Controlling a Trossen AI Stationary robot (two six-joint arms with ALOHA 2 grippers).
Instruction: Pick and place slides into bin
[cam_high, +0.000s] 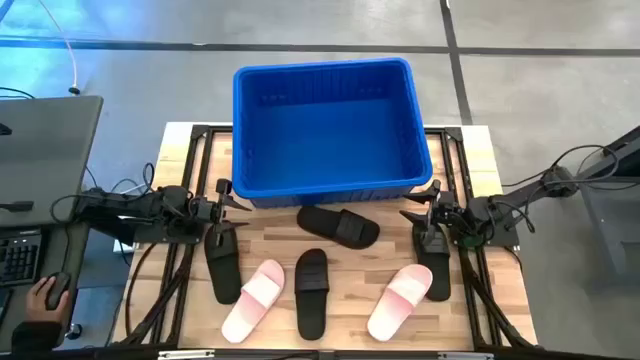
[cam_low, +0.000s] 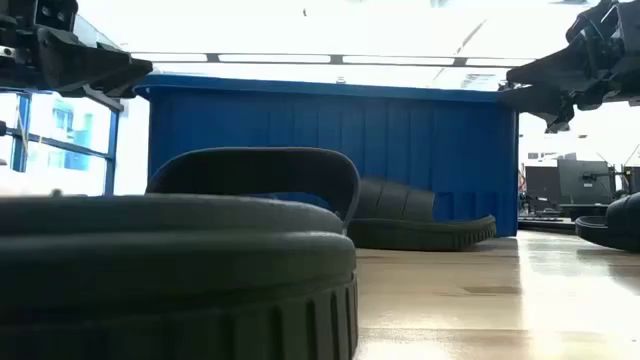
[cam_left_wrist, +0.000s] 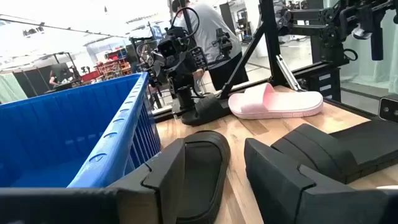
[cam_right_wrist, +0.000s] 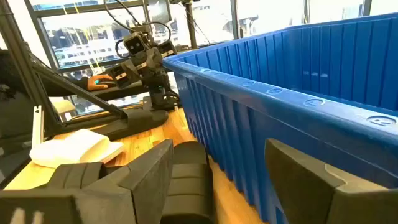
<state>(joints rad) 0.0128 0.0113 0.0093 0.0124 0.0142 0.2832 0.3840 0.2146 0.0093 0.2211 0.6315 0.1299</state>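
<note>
While the big bright blue plastic bin (cam_high: 325, 125) with ribbed sides sits at the far middle of the wooden table (cam_high: 480, 150), no slide shows inside it. All the slides in view lie on the table in front of it. A black slide (cam_high: 338, 225) lies sideways just beside the bin's front wall. Nearer the front edge, another black slide (cam_high: 311, 290) lies in the middle, with a pale pink slide (cam_high: 253, 299) with a whitish strap on its left and a second pink slide (cam_high: 401, 299) on its right. One more black slide (cam_high: 222, 264) lies by the left side, and another black slide (cam_high: 437, 266) lies by the right side.

The left gripper (cam_high: 228, 195) hangs by the bin's front left corner. Its fingers (cam_left_wrist: 165, 180) are partly open and hold nothing. The right gripper (cam_high: 420, 199) hangs by the bin's front right corner. Its fingers (cam_right_wrist: 149, 171) are also partly open and hold nothing.

A person's hand (cam_high: 45, 295) rests at a desk beside the table.
</note>
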